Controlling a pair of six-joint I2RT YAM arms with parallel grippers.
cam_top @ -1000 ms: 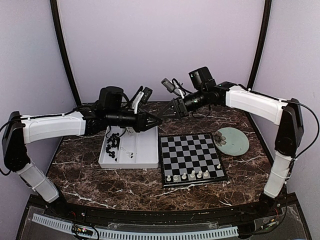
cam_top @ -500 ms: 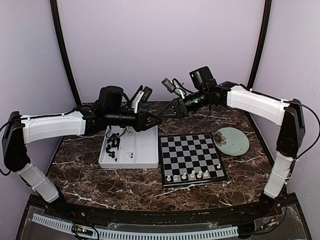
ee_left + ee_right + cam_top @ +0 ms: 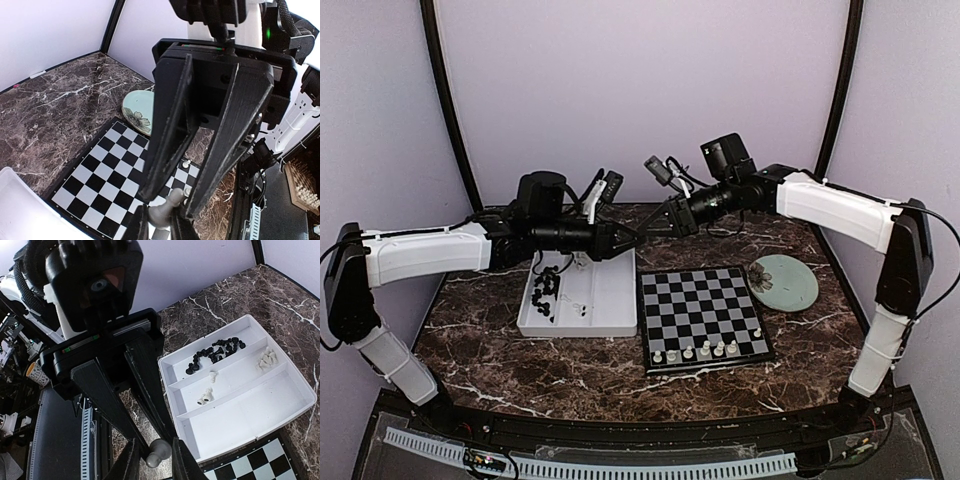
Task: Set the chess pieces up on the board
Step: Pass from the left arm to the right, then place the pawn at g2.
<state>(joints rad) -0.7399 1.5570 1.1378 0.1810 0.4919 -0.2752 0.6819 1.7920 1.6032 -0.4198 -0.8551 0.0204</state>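
Observation:
My two grippers meet tip to tip in the air above the gap between the white tray (image 3: 610, 305) and the board (image 3: 695, 300). The left gripper (image 3: 159, 226) is shut on a white pawn (image 3: 164, 210). That pawn (image 3: 159, 452) also lies between the narrowed fingers of my right gripper (image 3: 156, 462). It touches one right pad, and the left fingertip hides the other side. In the top view the pawn is too small to make out. Several white pieces (image 3: 705, 350) stand along the board's near row. Black pieces (image 3: 215, 350) and a few white ones (image 3: 205, 396) lie in the tray (image 3: 260, 405).
A pale green plate (image 3: 785, 282) lies right of the board on the dark marble table. The tray has three long compartments. More white pieces (image 3: 266, 357) sit at the far end of the middle one. Black frame posts rise behind each arm.
The right gripper's fingers have drawn closer together around the pawn. Both arms have hardly moved, and the left gripper has kept its hold.

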